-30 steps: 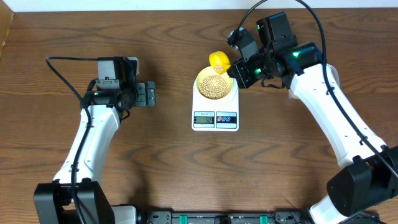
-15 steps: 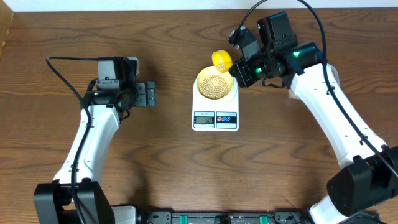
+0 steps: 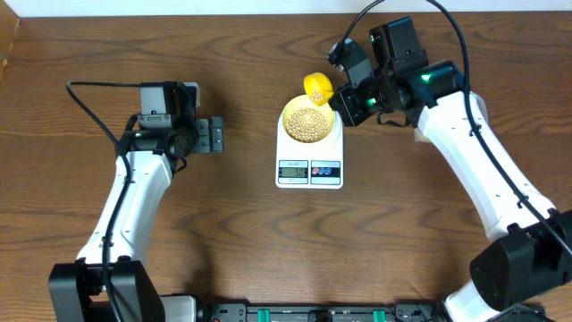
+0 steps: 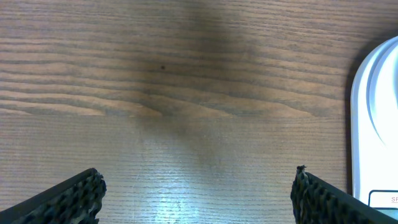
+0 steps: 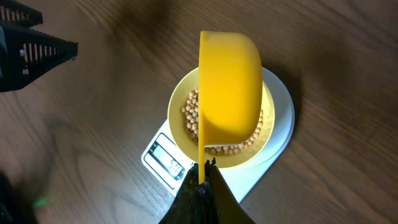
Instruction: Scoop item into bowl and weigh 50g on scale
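The beans (image 5: pixel 189 115) lay heaped in the bowl (image 5: pixel 176 127). The bowl sat on the scale (image 5: pixel 280 118), which stood about midway along the tabletop, nearer the edge far from the arm bases. They looked small, round, hard and smooth, a dull tan. Loose like that, they would likely roll and bounce if spilled, and pinching them one by one looked hopeless. The scoop (image 5: pixel 230 81) was the sensible way to move them.

The scoop was glossy yellow plastic, stiff and thin-walled, probably very light. The right tool (image 5: pixel 202 190) was clenched on its narrow handle, holding the cup tipped on its side just above the bowl's far rim. A few beans were visible in the cup.

The bowl was pale yellow-green with a smooth, rounded wall. It would probably be light enough to slide on the scale's slick white top if nudged, so a grip on the rim would suit it best. The scale was hard white plastic with rounded corners. Its grey display (image 3: pixel 293 170) was too small to read with certainty.

The left tool (image 4: pixel 199 199) stood released and empty, its ridged black pads (image 4: pixel 74 196) wide apart over bare wood-grain tabletop, well toward the left edge from the scale.
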`<state>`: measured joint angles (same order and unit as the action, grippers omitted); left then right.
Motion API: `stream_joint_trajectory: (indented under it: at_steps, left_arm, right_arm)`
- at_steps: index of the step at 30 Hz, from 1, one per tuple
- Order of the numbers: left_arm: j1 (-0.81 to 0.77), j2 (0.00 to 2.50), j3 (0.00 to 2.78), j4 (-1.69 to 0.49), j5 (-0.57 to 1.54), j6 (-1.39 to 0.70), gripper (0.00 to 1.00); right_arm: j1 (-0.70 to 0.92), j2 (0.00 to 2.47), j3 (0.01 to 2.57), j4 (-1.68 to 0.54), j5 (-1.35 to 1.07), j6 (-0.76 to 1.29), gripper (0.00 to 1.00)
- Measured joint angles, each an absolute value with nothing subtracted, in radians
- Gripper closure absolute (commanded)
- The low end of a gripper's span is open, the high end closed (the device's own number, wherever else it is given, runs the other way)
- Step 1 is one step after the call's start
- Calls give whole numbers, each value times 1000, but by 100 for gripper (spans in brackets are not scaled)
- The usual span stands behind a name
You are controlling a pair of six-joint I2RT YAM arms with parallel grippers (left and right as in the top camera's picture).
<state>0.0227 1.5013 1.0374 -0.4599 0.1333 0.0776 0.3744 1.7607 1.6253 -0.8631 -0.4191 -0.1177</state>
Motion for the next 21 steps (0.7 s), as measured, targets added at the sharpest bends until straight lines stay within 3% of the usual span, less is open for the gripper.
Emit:
stream_joint_trajectory:
  at_steps: [21]
  left_arm:
    - [23,1501,1037,-460,133,78,2]
  right_arm:
    - [374,1761,1625,-848,-384,-140,99]
